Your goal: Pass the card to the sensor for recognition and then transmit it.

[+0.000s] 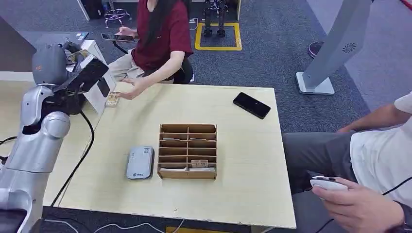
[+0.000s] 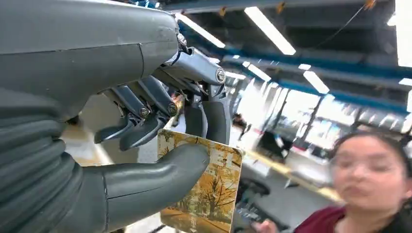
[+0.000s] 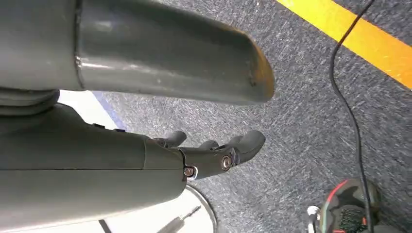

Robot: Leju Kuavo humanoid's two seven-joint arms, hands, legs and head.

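The left robot hand (image 2: 160, 141) is lifted up high at the far left corner of the bench (image 1: 243, 160). It holds a card (image 2: 209, 189) with a picture of yellow trees on it. The thick thumb presses on the front of the card and the dark fingers (image 2: 141, 121) curl behind its top edge. The card stands up almost straight in the left wrist view. In the head view the silver left arm (image 1: 41, 141) bends up from the bottom left, and its hand is by a white box (image 1: 99, 82) at the bench's left edge.

A person in a dark red shirt (image 1: 163, 34) sits across that corner. Their open hand (image 1: 132, 89) reaches over the bench edge, near the robot's raised hand. A small card-like thing (image 1: 112, 99) lies on the bench just beside that hand.

The right robot hand (image 3: 214, 155) hangs down over the grey carpet. Its fingers are nearly straight and hold nothing.

In the middle of the bench is a brown box with slots (image 1: 187, 151), with a few cards in its near slots. A grey card reader (image 1: 140, 162) lies just to its left. A black phone (image 1: 251, 105) lies near the far right edge. There is bare bench between these things and along the near edge. Another person sits at the right, holding a white remote (image 1: 328, 183).
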